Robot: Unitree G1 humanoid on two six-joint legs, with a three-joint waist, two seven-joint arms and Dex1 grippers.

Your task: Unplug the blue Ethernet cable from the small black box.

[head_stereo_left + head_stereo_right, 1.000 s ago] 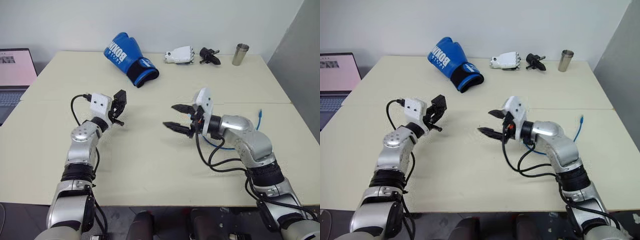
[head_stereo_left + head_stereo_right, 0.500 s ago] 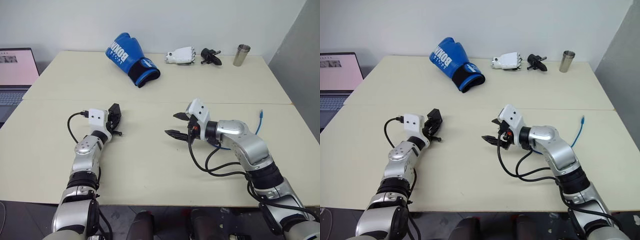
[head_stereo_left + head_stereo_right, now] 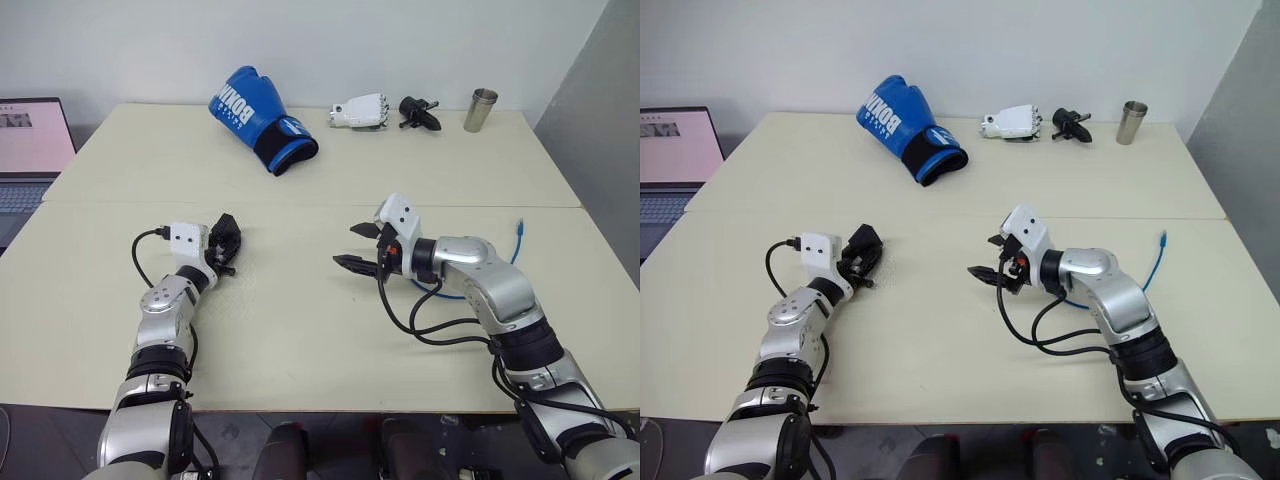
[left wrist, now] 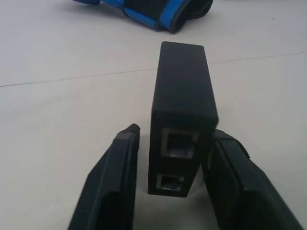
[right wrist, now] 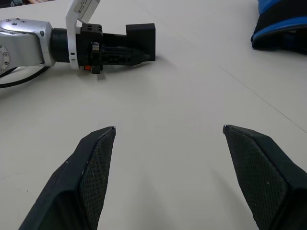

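The cable is already unplugged, lying at four o'clock behind the right arm. The box is stood on edge at nine o'clock, ports empty, between the loosened left gripper. The right gripper is spread wide, empty.

Left gripper lowered, loosened around small black box

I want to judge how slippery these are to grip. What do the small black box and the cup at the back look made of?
The small black box looks like matte moulded plastic: dull even black, sharp edges, moulded port openings. The cup looks like brushed metal, probably steel: grey sheen with soft reflections.
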